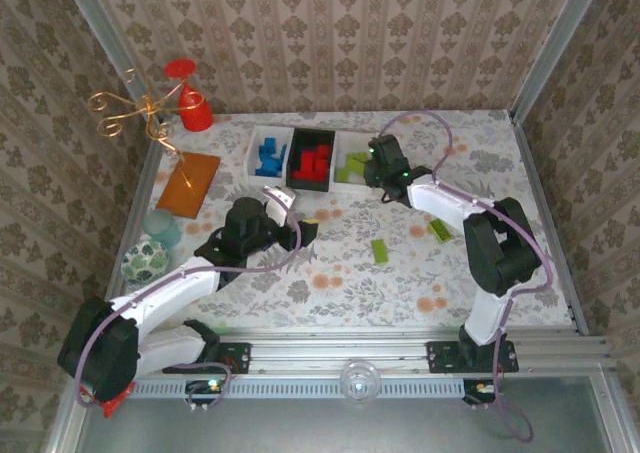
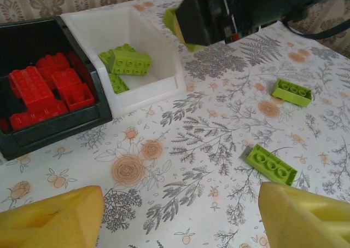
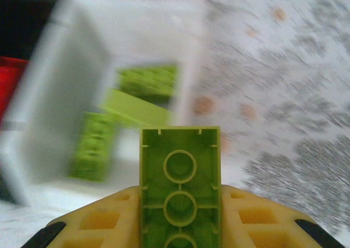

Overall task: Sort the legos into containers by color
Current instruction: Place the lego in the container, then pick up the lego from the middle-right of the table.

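The right gripper (image 3: 179, 226) is pinching a lime green plastic brick (image 3: 179, 177) between its yellow foam pads (image 3: 98, 223), with the brick's hollow underside turned to the wrist camera. Ahead and to the left of those pads sits a white rectangular plastic bin (image 3: 60, 67) with several more lime bricks (image 3: 147, 81) in it; the wrist view is blurred, so I cannot tell whether the held brick is over the bin's rim or just short of it. From above, the right gripper (image 1: 385, 168) is at the near right corner of that bin (image 1: 350, 145). The left gripper (image 2: 180, 226) has its pads spread wide with nothing between them. Two loose lime bricks lie on the flowered tablecloth (image 2: 164, 166), one (image 2: 272, 164) just ahead of its right pad and one (image 2: 292, 92) farther ahead. A black bin (image 2: 54, 136) of red bricks (image 2: 44, 89) stands ahead to its left, touching the white bin.
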Available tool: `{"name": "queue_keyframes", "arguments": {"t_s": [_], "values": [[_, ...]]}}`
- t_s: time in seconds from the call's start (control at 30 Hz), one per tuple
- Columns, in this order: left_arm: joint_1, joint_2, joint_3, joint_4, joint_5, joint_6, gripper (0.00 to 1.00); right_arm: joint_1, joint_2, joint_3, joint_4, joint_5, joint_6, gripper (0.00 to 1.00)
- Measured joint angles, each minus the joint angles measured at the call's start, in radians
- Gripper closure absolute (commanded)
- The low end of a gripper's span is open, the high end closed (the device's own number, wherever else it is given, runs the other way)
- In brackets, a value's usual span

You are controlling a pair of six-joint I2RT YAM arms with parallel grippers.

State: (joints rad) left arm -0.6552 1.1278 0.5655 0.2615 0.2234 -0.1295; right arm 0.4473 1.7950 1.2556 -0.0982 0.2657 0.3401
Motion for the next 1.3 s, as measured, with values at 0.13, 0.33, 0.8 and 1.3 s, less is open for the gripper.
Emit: {"name": "queue_keyframes", "arguments": {"t_s": [0.13, 0.33, 0.8, 1.3], "values": [[0.0, -0.009, 0.0, 0.0, -0.008, 0.003, 0.24, 0.053, 0.045, 0.103, 0.001, -0.008, -0.013, 0.66], [0.0, -0.011, 0.0, 0.0, -0.011, 0.003, 0.24, 0.039, 0.208, 0.246, -0.021, -0.012, -0.027, 0.62], [0.0, -0.011, 0.0, -0.015, -0.012, 0.004, 0.24, 0.024, 0.05, 0.15, -0.094, -0.04, -0.052, 0.34], [-0.006, -0.011, 0.0, -0.027, 0.019, 0.003, 0.24, -0.286, -0.452, -0.472, -0.243, -0.037, 0.003, 0.17]]}}
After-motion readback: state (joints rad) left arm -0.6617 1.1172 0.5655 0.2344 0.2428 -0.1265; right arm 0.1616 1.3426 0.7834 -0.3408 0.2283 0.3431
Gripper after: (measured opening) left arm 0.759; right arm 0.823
